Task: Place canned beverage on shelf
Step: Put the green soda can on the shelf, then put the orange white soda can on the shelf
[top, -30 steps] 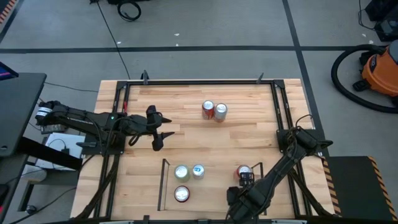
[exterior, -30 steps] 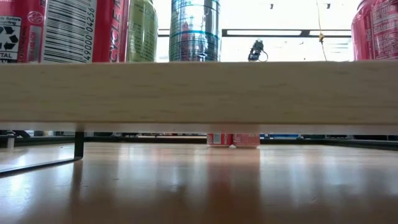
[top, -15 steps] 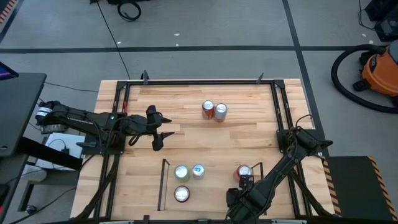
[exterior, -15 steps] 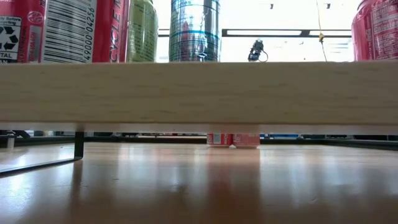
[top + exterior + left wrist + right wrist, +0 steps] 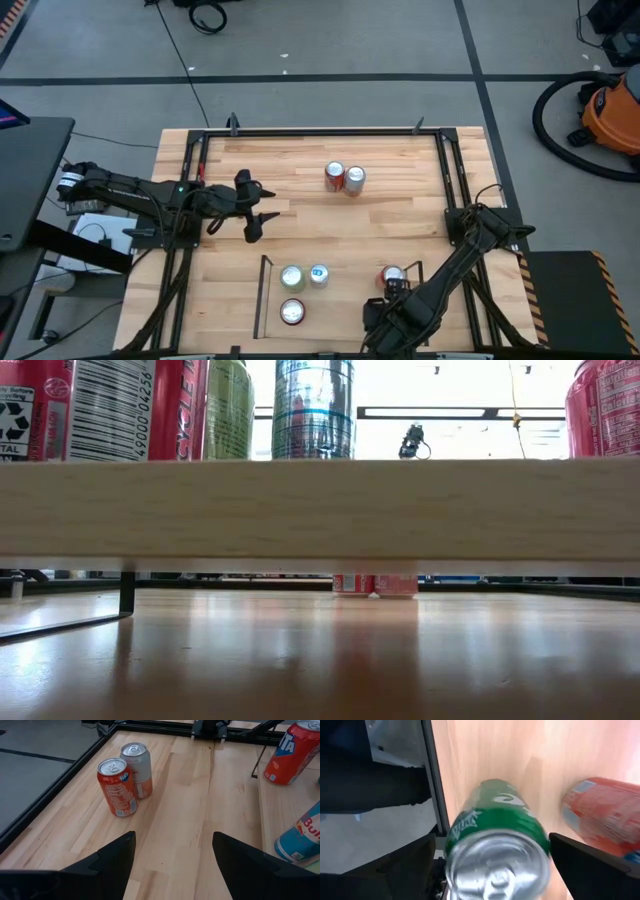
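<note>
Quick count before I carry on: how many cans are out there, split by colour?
Orange: 2, the table can and the shelf can
Silver-and-orange can: 1
Red can: 1
Blue can: 1
Green: 2, the lime can and the Sprite can at the right claw
Total: 7

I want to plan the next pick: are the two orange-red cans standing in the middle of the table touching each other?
Touching. In the left wrist view the orange aluminium can and the silver-and-orange can stand side by side with no gap between them; the high view also shows them pressed together.
</note>
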Controlling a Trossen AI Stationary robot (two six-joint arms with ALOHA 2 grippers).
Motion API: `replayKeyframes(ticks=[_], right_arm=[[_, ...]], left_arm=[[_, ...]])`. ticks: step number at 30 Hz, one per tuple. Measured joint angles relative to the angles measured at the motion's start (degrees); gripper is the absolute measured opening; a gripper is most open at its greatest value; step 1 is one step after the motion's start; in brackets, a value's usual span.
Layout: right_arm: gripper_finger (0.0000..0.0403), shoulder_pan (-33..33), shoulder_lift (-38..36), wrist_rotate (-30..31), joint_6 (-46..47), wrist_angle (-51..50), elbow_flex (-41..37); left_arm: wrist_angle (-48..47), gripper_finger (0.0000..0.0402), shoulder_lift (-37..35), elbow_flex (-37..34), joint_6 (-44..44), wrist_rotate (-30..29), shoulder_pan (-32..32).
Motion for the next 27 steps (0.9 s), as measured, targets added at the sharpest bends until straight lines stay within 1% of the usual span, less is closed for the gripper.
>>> replayKeyframes(ticks=[7,11,13,17,22,27], right_arm=[[0.0395,-0.02,-0.02,4.42,-0.58,-7.29,6.6],[0.0395,-0.29,-0.04,8.7,-3.73,-9.66,9.31],[0.0395,-0.79,-0.04,10.35,-5.5,-9.79,10.29],[0.0395,-2.29,-0.08,11.49,-7.93,-9.72,12.12],[0.0395,-4.43,-0.09,15.27,-12.42,-9.6,12.2],[0.0392,-7.51,-0.09,21.55,-18.15,-8.88,12.18]], left_arm=[[0.0,0.0274,0.0,0.0,-0.4,0.0,-0.03],[0.0,0.0274,0.0,0.0,-1.72,0.02,-0.03],[0.02,0.0274,0.0,0.0,-1.77,0.02,-0.03],[0.01,0.0274,-0.01,0.0,-1.78,0.01,-0.03],[-0.02,0.0274,0.0,0.0,-1.77,0.02,-0.03],[-0.11,0.0274,-0.01,0.0,-4.47,0.02,-0.03]])
